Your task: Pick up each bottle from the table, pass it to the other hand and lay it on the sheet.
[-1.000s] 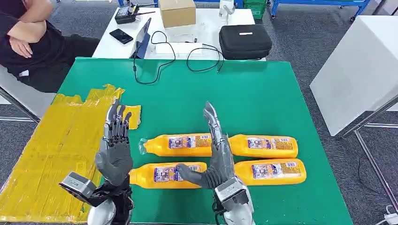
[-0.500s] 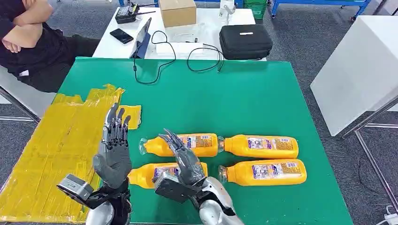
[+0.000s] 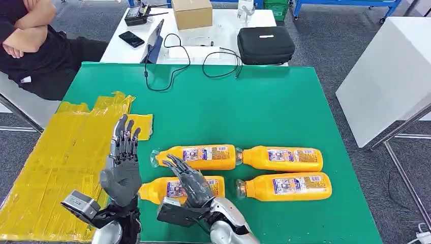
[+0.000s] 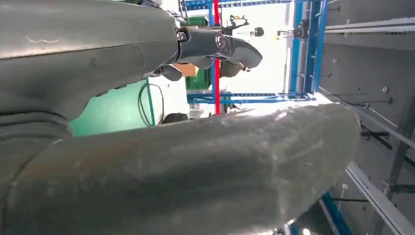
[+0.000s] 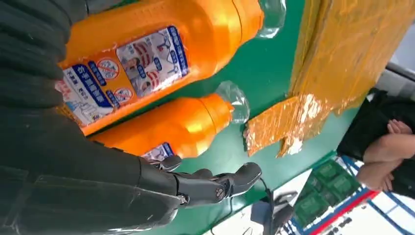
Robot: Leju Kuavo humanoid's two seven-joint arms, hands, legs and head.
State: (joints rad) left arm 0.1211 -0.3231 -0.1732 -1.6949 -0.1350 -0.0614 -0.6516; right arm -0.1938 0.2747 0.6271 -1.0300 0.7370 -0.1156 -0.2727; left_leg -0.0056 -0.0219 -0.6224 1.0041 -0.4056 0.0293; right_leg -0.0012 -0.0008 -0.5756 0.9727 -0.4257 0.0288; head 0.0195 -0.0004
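Bottles: I saw four orange ones lying on the green table (image 3: 284,101) in two rows, none on the yellow sheet (image 3: 56,168) at the left. My right hand (image 3: 190,183) hovered over the near-left bottle (image 3: 175,189), fingers spread and holding nothing, just short of the far-left bottle (image 3: 195,156). My left hand (image 3: 122,168) stood upright beside the sheet's edge, fingers apart, empty
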